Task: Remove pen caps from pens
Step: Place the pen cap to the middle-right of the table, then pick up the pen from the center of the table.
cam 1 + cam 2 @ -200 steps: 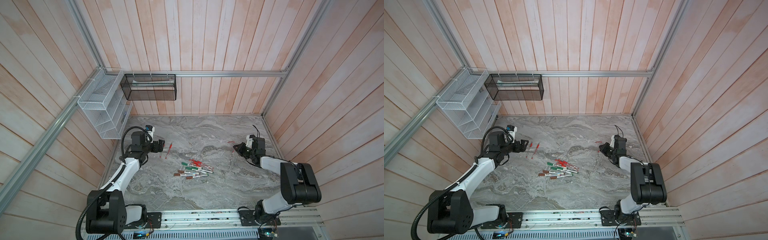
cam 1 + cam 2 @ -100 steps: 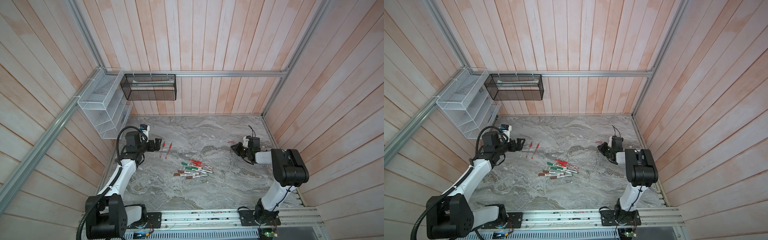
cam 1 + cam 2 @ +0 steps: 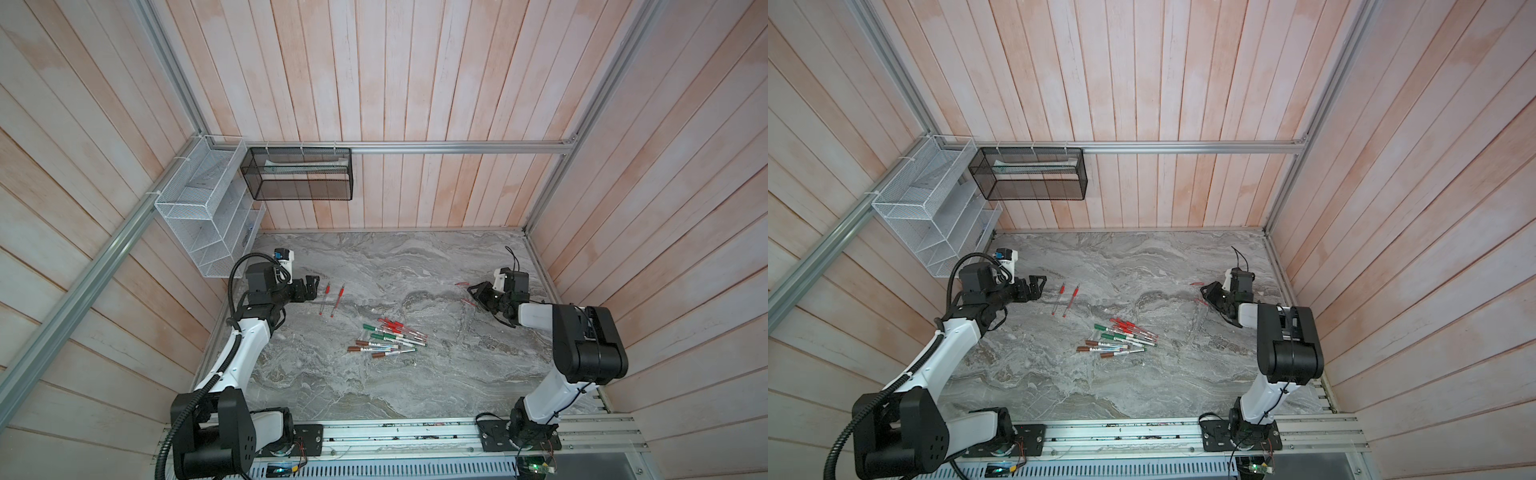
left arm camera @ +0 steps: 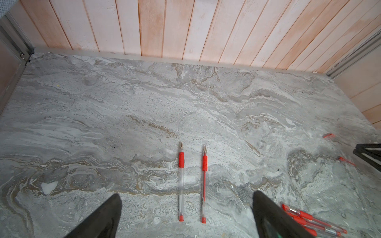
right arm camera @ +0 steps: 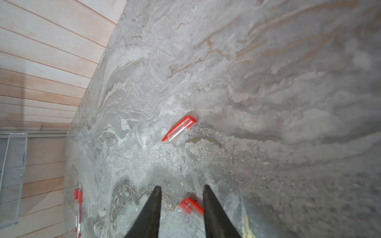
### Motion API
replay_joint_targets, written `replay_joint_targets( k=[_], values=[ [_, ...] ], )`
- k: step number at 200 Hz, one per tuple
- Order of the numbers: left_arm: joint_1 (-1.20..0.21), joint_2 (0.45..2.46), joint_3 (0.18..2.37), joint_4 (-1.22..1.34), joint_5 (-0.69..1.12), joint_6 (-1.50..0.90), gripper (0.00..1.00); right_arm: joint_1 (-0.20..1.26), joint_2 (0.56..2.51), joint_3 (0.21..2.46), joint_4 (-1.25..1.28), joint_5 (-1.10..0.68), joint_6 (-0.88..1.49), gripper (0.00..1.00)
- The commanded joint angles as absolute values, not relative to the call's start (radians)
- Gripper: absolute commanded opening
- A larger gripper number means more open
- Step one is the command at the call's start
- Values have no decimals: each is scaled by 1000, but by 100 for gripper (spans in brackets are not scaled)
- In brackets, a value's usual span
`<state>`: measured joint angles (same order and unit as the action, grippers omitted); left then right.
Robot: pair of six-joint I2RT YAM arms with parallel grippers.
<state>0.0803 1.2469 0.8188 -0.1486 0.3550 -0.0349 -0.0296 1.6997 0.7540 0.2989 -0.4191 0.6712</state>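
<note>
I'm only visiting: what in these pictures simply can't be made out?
Red cap at the right end effector, right wrist view: a finger covers one end, so contact is unclear.
Red pens, left wrist view: the left end effector covers their ends; the picture's edge cuts some.
Pen pile, both top views: too small to count caps.
Black basket, both top views: mesh veils its pale contents.

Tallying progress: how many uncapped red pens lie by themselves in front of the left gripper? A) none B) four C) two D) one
C: two uncapped red pens lie side by side with bare metal tips showing, just ahead of the left gripper and apart from the pile of pens.
</note>
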Motion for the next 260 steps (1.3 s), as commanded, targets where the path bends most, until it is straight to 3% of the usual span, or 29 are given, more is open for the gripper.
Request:
replay_joint_targets(
  k=[1, 45, 98, 117, 161, 260],
  values=[
    [87, 1240, 832, -149, 378, -50, 100, 1, 1637, 807, 161, -359, 565, 38],
    [89, 1247, 828, -140, 380, -50, 100, 196, 1596, 930, -45, -228, 367, 45],
    [93, 1248, 828, -137, 380, -47, 100, 502, 1732, 1166, -337, -116, 160, 58],
    [102, 1243, 821, -133, 381, -44, 100, 569, 1787, 1223, -404, -108, 145, 58],
    [116, 1239, 833, -149, 387, -52, 100, 650, 1902, 1292, -471, -152, 120, 46],
    [137, 1233, 825, -141, 390, -53, 100, 698, 1950, 1314, -555, -196, 60, 45]
  ],
)
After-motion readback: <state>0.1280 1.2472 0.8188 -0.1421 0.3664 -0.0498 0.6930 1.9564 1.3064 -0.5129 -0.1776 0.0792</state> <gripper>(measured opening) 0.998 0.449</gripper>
